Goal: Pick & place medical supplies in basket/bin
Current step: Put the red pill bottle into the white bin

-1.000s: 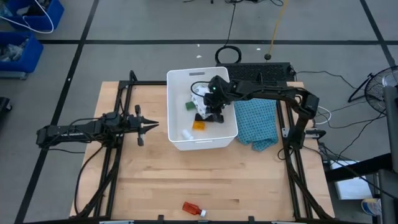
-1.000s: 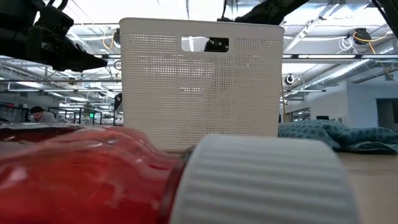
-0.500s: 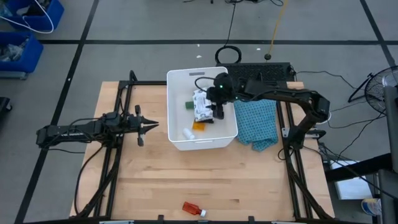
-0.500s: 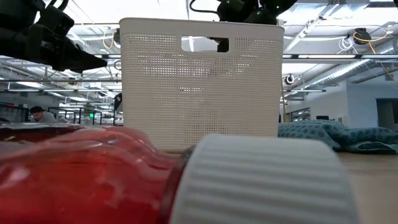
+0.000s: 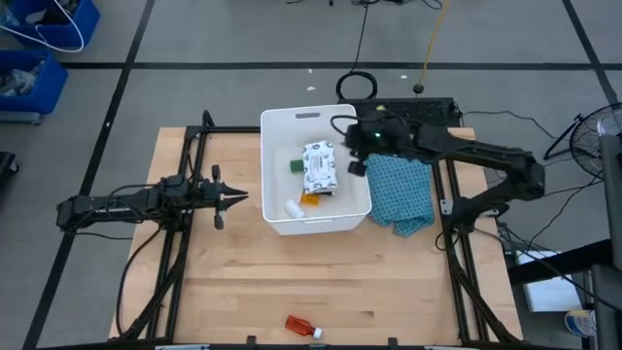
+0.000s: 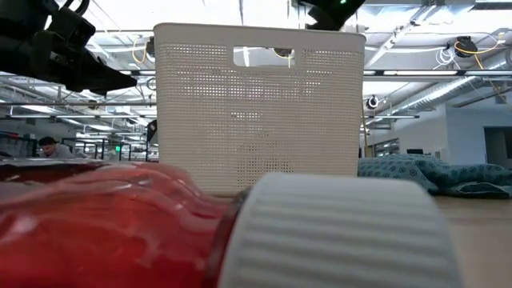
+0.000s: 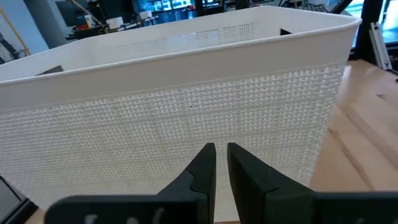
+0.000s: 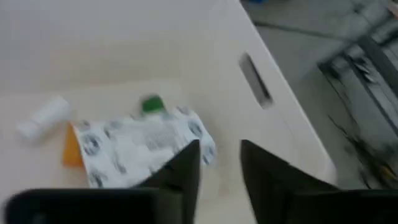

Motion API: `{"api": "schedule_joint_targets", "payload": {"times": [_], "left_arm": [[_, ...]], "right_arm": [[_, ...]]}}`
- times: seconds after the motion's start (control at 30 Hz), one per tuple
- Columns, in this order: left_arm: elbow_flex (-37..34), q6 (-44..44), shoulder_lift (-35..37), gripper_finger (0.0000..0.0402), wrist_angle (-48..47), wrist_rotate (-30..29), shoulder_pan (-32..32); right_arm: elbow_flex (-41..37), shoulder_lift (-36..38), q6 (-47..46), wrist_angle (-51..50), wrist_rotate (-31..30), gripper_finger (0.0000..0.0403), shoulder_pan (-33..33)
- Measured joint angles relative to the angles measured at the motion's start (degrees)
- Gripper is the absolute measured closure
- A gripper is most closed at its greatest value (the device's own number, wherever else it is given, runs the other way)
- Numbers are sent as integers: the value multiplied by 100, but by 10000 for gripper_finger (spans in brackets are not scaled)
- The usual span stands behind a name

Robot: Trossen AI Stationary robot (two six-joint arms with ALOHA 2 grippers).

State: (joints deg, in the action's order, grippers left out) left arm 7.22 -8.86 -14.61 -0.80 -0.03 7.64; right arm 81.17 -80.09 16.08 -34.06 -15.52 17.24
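both jaws hold nothing: right gripper (image 8: 219,163) parted over the basket (image 5: 282,220), left gripper (image 7: 221,163) nearly closed.

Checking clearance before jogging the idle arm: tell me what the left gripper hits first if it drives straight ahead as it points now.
Most likely the white bin's perforated side wall. The left gripper, fingers nearly together, points squarely at it, with only bare tabletop between them.

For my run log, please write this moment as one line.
right pincer: over bin rim, empty | left pincer: beside bin, shut | printed packet: inside bin | red bottle: on table
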Motion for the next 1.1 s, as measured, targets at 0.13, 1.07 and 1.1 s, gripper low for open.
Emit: {"api": "schedule_joint_targets", "payload": {"times": [0.13,1.07,1.1], "left_arm": [[0,44,1,355,-14,2,0],[0,144,2,355,52,4,0],[0,144,1,355,52,4,0]], "right_arm": [[-2,313,-484,-915,-601,389,-110],[-1823,571,-3345,-1242,-138,403,-1229],[-1823,573,-3347,-1252,-225,403,-1227]]}}
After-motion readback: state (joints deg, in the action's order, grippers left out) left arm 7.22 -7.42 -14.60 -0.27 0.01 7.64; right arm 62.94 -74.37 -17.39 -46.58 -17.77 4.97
